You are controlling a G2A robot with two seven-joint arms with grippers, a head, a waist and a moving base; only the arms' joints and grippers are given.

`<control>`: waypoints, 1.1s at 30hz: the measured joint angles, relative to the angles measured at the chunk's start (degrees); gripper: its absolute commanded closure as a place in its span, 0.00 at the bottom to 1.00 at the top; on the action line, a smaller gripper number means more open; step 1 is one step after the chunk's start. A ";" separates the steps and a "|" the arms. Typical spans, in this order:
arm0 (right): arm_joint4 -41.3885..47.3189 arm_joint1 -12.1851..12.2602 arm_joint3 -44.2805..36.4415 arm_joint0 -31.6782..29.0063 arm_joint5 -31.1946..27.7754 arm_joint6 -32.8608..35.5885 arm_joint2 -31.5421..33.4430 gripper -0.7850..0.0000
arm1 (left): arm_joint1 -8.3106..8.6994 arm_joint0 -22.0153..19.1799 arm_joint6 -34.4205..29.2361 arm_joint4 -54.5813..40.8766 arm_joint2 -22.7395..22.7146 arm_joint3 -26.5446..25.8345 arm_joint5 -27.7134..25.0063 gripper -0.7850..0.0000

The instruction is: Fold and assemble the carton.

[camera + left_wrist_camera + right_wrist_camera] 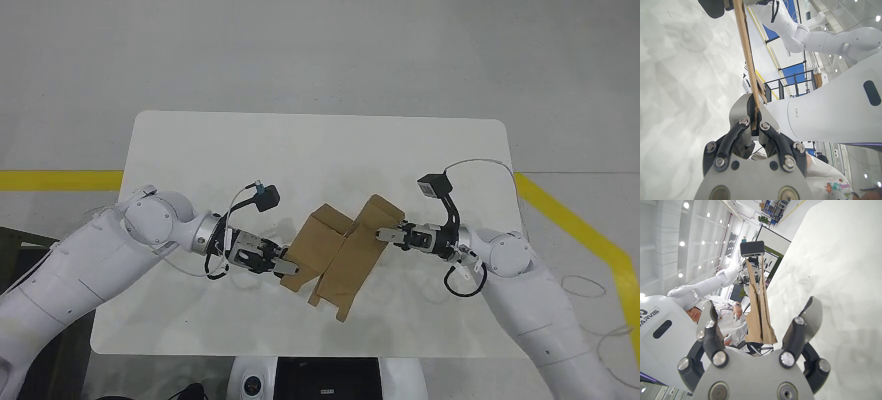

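A flat brown carton [340,255] is held up off the white table [320,150] between both arms, near the table's front middle. My left gripper [288,268] is shut on the carton's near-left edge; in the left wrist view the cardboard [746,47] runs edge-on out of the pinched fingers [740,108]. My right gripper [383,235] stands open at the carton's right end. In the right wrist view its fingers [813,311] straddle the carton [761,317] without touching it, the torn corner lying between them.
The table's back half and both side margins are bare white. A yellow floor line [560,215] runs past the table's right side. The table's front edge [300,352] lies just below the carton.
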 measured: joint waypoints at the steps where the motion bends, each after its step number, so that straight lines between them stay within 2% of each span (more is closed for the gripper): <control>1: 0.19 -0.04 0.14 0.09 -0.08 0.17 -0.17 0.92 | 0.14 -0.46 0.40 0.09 0.73 0.06 -0.40 1.00; 4: 0.83 -0.17 0.46 0.36 -0.26 0.63 -0.63 1.00 | 0.56 -2.03 1.76 0.40 3.19 0.41 -1.77 1.00; 16: 2.47 -0.52 1.00 0.57 -0.71 1.66 -1.76 1.00 | 1.83 -9.07 7.55 1.10 13.39 2.18 -7.55 1.00; 18: 2.71 -0.59 1.08 0.63 -0.89 1.39 -1.83 1.00 | 2.00 -10.31 8.67 0.79 14.96 2.66 -8.67 0.00; 25: 0.80 -0.77 1.67 0.58 -1.54 -2.39 -1.25 1.00 | 2.30 -12.09 11.48 -3.00 15.19 6.27 -11.47 0.00; 33: -6.47 -0.87 0.24 -0.35 -0.10 -11.98 0.65 1.00 | 2.18 -13.27 17.54 -2.69 13.35 12.94 -17.50 0.00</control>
